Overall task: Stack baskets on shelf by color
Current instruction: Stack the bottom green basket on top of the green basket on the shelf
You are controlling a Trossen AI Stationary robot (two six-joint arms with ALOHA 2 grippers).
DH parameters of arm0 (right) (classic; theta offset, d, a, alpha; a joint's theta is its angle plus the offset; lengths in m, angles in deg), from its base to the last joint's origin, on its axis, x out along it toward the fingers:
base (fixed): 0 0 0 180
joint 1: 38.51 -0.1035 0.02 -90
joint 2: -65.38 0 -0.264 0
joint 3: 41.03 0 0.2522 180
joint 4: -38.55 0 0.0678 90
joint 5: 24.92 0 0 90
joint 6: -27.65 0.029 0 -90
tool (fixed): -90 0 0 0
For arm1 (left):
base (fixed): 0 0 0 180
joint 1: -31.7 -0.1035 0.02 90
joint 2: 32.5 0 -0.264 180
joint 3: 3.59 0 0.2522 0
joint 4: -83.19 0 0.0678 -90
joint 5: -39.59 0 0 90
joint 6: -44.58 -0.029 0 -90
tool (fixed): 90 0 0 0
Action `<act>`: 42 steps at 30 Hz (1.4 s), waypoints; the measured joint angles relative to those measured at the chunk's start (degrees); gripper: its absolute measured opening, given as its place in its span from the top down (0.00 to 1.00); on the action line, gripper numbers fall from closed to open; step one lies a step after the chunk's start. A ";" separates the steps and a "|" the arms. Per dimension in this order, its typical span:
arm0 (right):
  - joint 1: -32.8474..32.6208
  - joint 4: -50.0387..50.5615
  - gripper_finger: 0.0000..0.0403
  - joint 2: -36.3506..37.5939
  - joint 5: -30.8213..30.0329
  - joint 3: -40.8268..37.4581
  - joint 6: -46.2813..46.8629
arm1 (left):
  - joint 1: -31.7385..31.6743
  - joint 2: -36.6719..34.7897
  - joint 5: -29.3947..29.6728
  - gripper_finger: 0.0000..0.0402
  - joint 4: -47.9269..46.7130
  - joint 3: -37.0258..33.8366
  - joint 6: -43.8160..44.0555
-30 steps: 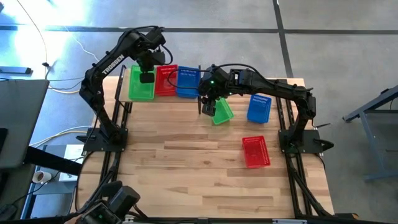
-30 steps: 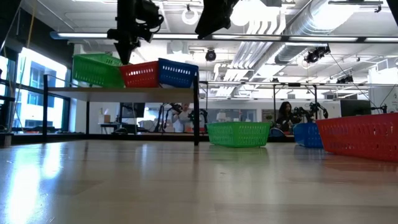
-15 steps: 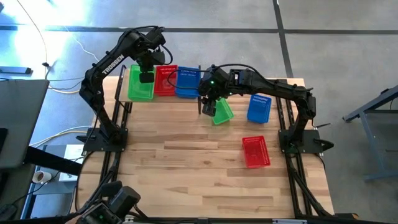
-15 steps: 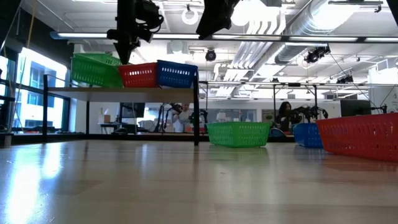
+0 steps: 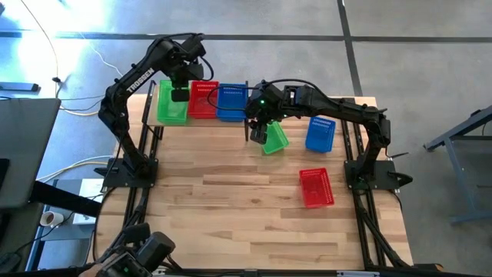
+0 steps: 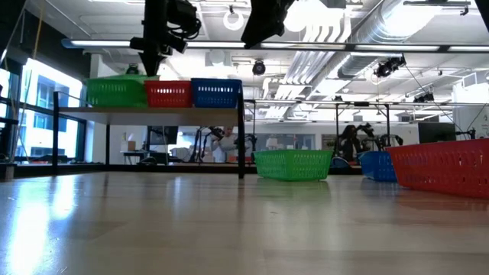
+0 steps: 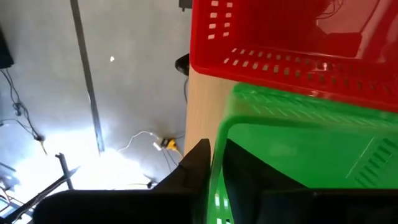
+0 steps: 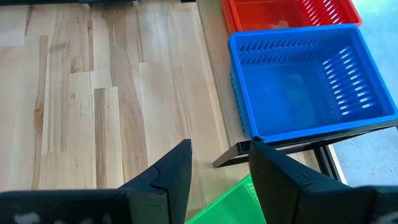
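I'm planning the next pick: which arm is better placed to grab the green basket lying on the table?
The right. Its gripper hangs open right by the green basket beside the shelf. The left gripper is busy at the far-end green basket on the shelf, gripping its rim.

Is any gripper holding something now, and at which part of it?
The left gripper holds the green basket on the shelf by its rim wall, one finger on each side. The right gripper is open above the table, holding nothing.
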 joint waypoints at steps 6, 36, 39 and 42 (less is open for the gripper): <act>0.00 -0.01 0.64 0.00 0.00 -0.01 0.00 | 0.03 0.00 0.23 0.96 -0.07 0.00 -0.11; -0.02 -0.03 0.64 0.00 0.00 -0.01 0.86 | -1.30 1.55 5.42 0.82 4.15 -3.45 1.40; -0.01 -0.03 0.64 0.00 0.00 -0.01 0.96 | -1.33 1.64 4.93 0.81 3.58 -3.45 1.27; -0.02 -0.03 0.64 0.00 0.00 0.01 0.96 | -0.95 1.64 3.58 0.81 2.22 -3.45 0.56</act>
